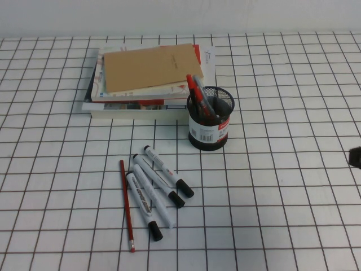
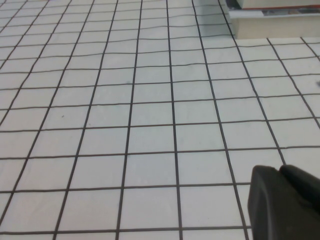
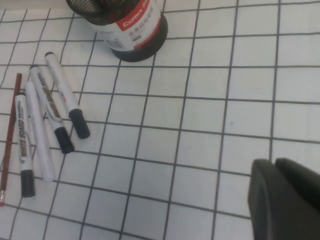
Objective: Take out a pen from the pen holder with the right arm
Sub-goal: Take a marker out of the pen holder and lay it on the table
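The black mesh pen holder (image 1: 210, 117) with a white and red label stands near the table's middle and holds a red pen (image 1: 192, 86) and other pens leaning toward the books. In the right wrist view the pen holder (image 3: 134, 31) is some way ahead of my right gripper (image 3: 274, 162), which is shut and empty. From the high camera only a dark bit of the right gripper (image 1: 355, 156) shows, at the right edge and far from the holder. My left gripper (image 2: 280, 169) hovers shut over bare gridded table, with nothing in it.
Several white markers (image 1: 159, 186) and a red pencil (image 1: 127, 204) lie loose in front of the holder, left of it; the right wrist view also catches the markers (image 3: 50, 120). Behind the holder, a stack of books (image 1: 146, 76) carries a brown envelope on top.
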Robot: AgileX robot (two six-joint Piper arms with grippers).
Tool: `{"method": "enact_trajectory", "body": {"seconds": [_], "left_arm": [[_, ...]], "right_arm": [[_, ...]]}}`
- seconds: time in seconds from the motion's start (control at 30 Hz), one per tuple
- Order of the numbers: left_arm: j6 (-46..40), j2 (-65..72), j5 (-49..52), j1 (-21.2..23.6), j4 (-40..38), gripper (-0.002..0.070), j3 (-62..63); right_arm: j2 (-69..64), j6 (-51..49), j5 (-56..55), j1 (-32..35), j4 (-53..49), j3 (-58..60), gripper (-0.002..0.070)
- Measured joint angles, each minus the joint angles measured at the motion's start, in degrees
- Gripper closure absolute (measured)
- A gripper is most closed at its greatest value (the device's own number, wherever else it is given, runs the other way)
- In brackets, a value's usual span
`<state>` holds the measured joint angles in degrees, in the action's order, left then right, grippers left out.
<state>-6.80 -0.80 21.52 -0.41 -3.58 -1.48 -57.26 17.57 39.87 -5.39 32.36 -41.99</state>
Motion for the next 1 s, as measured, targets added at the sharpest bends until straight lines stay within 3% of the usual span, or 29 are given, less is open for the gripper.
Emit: {"method": "enact_trajectory", "body": {"seconds": [0.4,0.57,0.73,0.83,1.0], "left_arm": [[0.0,0.0,0.0,0.0,0.0,0.0679,0.0],[0.0,0.0,0.0,0.0,0.0,0.0679,0.0],[0.0,0.0,0.0,0.0,0.0,0.0679,0.0],[0.0,0.0,0.0,0.0,0.0,0.0679,0.0],[0.0,0.0,0.0,0.0,0.0,0.0679,0.0]], "right_arm": [[-22.3,-2.1,-16.9,-25.6,-3.3,-14.1,0.0692],[-30.1,-1.3,-25.3,-31.4,-3.3,-19.2,0.0692],[-35.4,0.0,-41.0,-35.3,-5.0,-20.0,0.0685],[-38.7,0.2,-50.4,-36.4,-7.9,-20.0,0.0634],[-43.8,0.2,-60.6,-36.5,-9.7,-20.1,0.0434]]}}
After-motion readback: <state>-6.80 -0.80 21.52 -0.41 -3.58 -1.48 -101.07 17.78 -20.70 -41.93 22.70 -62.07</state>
